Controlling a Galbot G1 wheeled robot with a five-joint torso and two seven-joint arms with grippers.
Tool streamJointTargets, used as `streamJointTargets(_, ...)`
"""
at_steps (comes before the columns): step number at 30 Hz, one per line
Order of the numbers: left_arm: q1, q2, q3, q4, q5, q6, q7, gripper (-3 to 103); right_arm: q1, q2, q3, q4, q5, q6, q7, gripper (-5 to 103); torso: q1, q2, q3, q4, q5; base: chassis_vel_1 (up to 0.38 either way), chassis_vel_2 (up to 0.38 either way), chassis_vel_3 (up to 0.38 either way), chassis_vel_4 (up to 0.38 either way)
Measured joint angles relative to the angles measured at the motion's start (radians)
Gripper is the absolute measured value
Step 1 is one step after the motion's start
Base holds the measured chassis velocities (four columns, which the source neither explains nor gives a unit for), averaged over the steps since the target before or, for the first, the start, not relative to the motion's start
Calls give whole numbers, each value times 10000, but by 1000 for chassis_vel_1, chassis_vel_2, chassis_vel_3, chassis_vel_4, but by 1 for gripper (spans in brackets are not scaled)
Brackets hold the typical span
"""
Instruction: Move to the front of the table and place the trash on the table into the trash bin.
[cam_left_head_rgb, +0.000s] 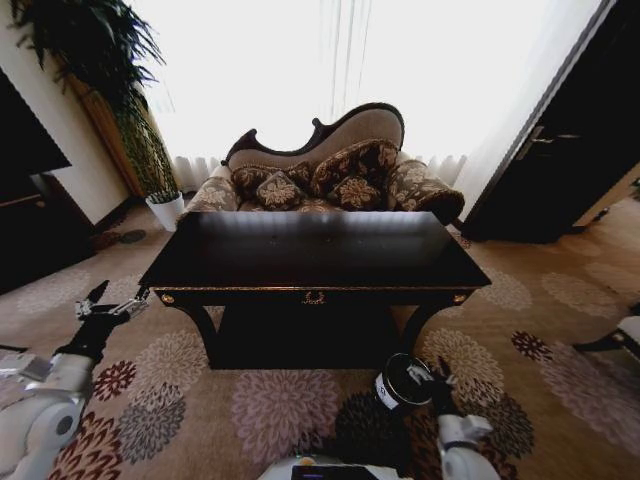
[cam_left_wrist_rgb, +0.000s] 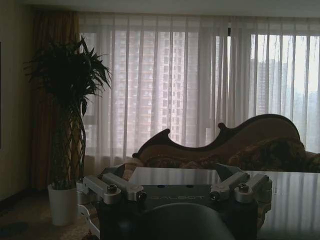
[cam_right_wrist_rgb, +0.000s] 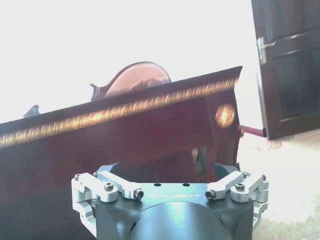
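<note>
**Dark bench stands bare-topped in a curtained sitting room**

A floral carpet covers the floor of a room lit through sheer white curtains. Nearest the robot, the right pincer hangs low, just beside the trash bin, a small dark cylinder with a white label that stands tilted on the carpet in front of the bench's right leg. In the right wrist view its fingers spread wide with nothing between them, facing the bench's gilded front edge. The left pincer hovers off the bench's front left corner, at about the height of the top, and its fingers also stand wide apart and hold nothing. The bench, a dark glossy table with curved legs and small gold ornaments, stands squarely ahead; no trash can be made out on its reflective top. Behind it sits a carved sofa piled with patterned cushions. To the far left a tall plant rises from a white pot, and a dark door closes the right side.
</note>
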Motion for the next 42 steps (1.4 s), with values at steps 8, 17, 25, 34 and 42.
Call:
streamJointTargets(8,0,0,0,1,0,0,0,100,181,-306,1143,2026,642,-918,379,100,0,-2,1,1,-2,0,0,0,0)
streamJointTargets(17,0,0,0,1,0,0,0,100,961,-954,1088,2956,177,-1363,470,100,0,-1,1,2,0,0,0,0,0)
streamJointTargets(25,0,0,0,1,0,1,0,100,1534,-1789,467,2839,-838,-1359,400,100,0,-2,1,1,0,0,0,0,0)
streamJointTargets(34,0,0,0,0,0,0,0,100,1870,-2568,-80,2790,-1039,-1451,394,100,0,-2,2,1,-2,0,0,0,0)
streamJointTargets(42,0,0,0,0,0,0,0,100,1838,-2537,-151,2854,-896,-1517,421,100,0,-2,1,1,-1,0,0,0,0)
